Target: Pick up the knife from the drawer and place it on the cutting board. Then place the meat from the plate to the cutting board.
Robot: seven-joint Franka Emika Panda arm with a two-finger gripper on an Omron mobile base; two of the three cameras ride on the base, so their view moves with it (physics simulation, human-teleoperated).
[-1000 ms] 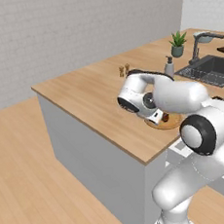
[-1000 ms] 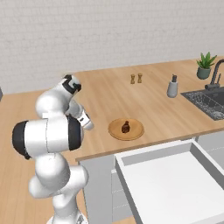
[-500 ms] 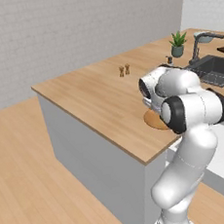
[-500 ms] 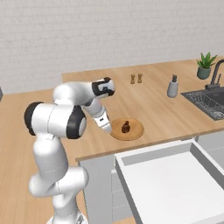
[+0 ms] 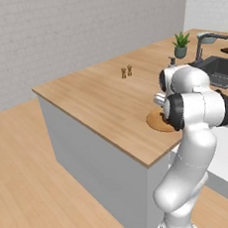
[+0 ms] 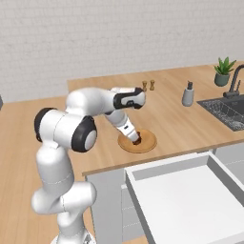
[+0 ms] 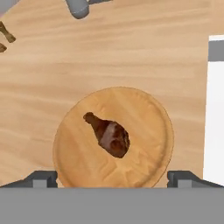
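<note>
Wooden counter (image 6: 190,124): arm over it, gripper (image 7: 112,178) hanging above plate (image 7: 74,153), jaws spread wide, holding nothing.

Step in hand, by judgement: approach to meat (image 7: 109,135). Next move calls for straight descent, jaws either side of thick end, then close.

Drawer (image 6: 190,200) pulled out below counter edge; interior looks bare white, no knife seen. Cutting board location cannot tell.

Plate near counter front edge, holds meat alone, roughly centred.
</note>
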